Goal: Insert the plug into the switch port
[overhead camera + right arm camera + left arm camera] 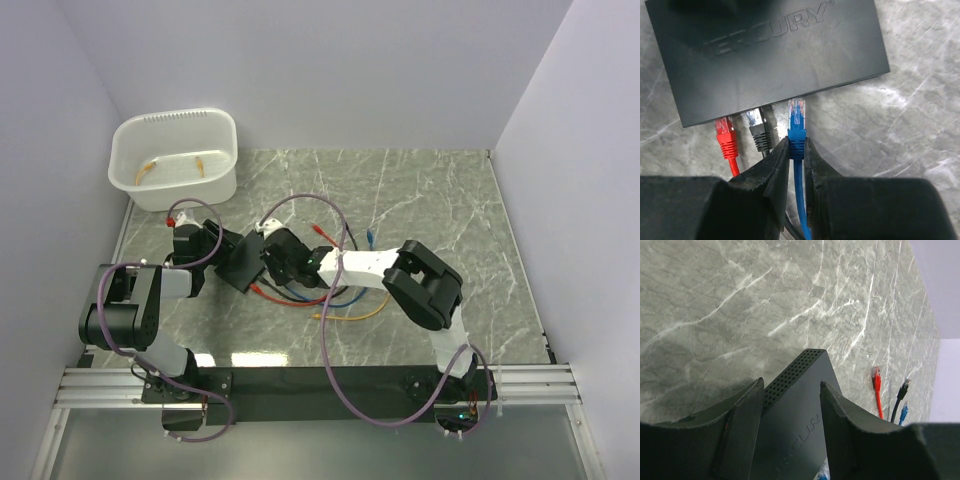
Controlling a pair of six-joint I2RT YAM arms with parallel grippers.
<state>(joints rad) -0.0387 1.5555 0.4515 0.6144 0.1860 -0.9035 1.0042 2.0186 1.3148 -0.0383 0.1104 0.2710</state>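
- right gripper (796,145): nearly closed, pinching the blue plug (796,115) by its boot. The clear tip points to 12 o'clock, right at the switch (770,55) port edge. We don't see it seated.
- left gripper (791,387): about half open, clamped across the switch's sides to brace it.
- switch is held tilted up off the marble table (905,115). The red plug (725,132) and black plug (757,131) are at 9 o'clock of ours, along the same edge.
- risks, our read:
  - the narrow pinch lets the plug pivot or slip under push
  - a tilted tip catches the housing instead of the port
  - the switch slides if the left grip gives
  - the black plug's boot, close by, could snag
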